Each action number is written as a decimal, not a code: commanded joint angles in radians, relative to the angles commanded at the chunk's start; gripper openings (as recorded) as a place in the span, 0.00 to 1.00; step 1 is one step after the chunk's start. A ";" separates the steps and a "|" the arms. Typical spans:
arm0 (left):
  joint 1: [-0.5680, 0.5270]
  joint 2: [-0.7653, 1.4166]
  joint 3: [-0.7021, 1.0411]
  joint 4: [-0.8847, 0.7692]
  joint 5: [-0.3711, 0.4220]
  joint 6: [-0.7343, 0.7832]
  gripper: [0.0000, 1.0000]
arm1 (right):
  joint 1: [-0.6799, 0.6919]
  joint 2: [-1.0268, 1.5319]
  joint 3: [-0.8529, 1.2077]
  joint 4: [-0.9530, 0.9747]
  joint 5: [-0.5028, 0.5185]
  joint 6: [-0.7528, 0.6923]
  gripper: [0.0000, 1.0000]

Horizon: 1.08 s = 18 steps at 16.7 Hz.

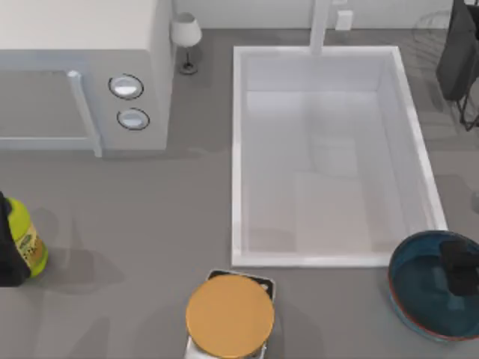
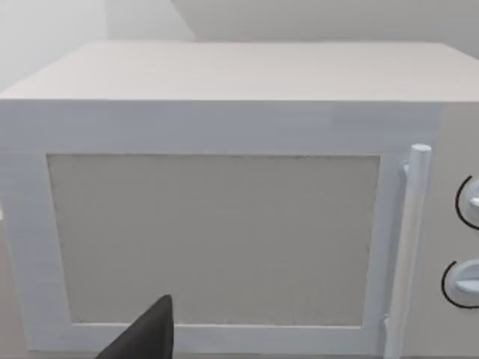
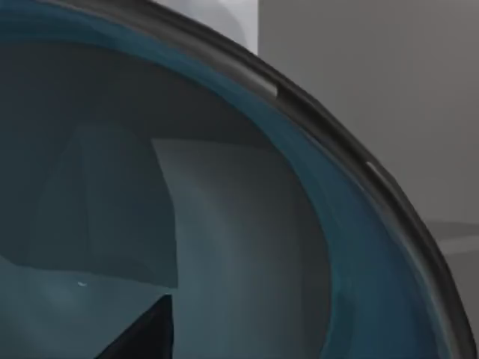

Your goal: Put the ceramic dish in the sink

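Two arms at your table, AgileX sim. Largest first: microwave-like box (image 1: pixel 82 75) far left, facing the parked left gripper (image 1: pixel 9 247), whose jaw state you can't tell. Sink (image 1: pixel 238 149) sits centre, just up-left of the right gripper (image 1: pixel 458 268). Ceramic dish (image 1: pixel 419 292) rests on the table off the sink's near-right corner; right gripper sits directly over its inside, jaw state can't tell. Orange disc (image 1: pixel 229 315) well left of it. Yellow bottle (image 1: pixel 28 239) beside the left gripper. Small lamp (image 1: pixel 185 37) by the box.
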 joint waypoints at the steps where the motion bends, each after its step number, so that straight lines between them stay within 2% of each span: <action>1: 0.000 0.000 0.000 0.000 0.000 0.000 1.00 | 0.000 0.000 0.000 0.000 0.000 0.000 0.92; 13: 0.000 0.000 0.000 0.000 0.000 0.000 1.00 | 0.000 0.000 0.000 0.000 0.000 0.000 0.02; 18: 0.000 0.000 0.000 0.000 0.000 0.000 1.00 | 0.000 0.000 0.000 0.000 0.000 0.000 0.00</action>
